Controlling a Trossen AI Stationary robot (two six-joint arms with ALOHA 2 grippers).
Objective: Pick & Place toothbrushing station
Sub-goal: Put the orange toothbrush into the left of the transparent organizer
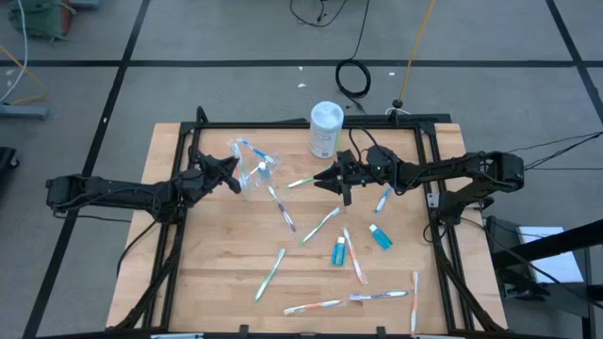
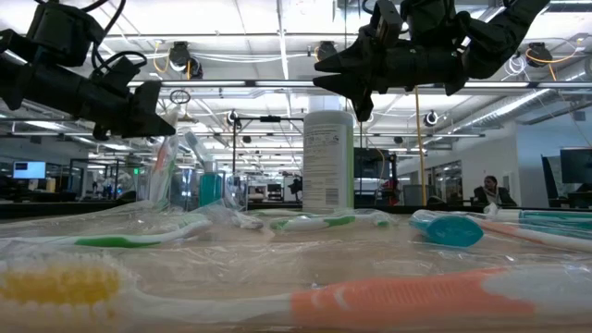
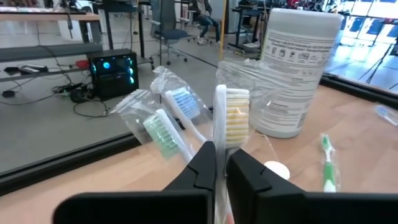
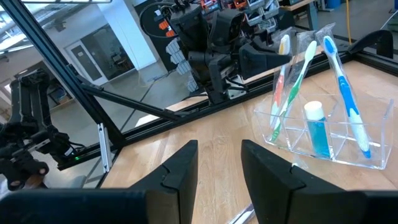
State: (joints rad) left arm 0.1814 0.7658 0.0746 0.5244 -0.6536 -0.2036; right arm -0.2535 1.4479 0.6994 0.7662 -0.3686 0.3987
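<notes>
The left gripper (image 1: 229, 175) sits over the far left part of the wooden table (image 1: 217, 282), right beside the clear plastic cup (image 1: 256, 176). Its jaws are pinched tight on the stem of a wrapped toothbrush with yellow bristles (image 3: 231, 115), which stands upright between the fingertips (image 3: 205, 163). The cup holds a blue-handled toothbrush (image 4: 344, 93), a green one (image 4: 297, 78), an orange-and-white one (image 4: 280, 81) and a teal tube (image 4: 317, 127), all standing in its compartments.

At the far edge, near the middle, stands a white canister (image 1: 326, 129) with a pale green label. The right gripper (image 1: 330, 179) hovers above the table just near and right of that canister, facing the cup, with its jaws part-way apart and nothing between them.

The other toothbrushes lie loose on the wood: a green one (image 1: 303, 181) between the cup and the right gripper, a pink one (image 1: 282, 209) near the cup, a green one (image 1: 269, 273) toward the near left, an orange one (image 1: 355, 256) and a pair (image 1: 349, 300) near the front edge. Two teal tubes (image 1: 338, 251) (image 1: 380, 236) lie right of centre, close together.
</notes>
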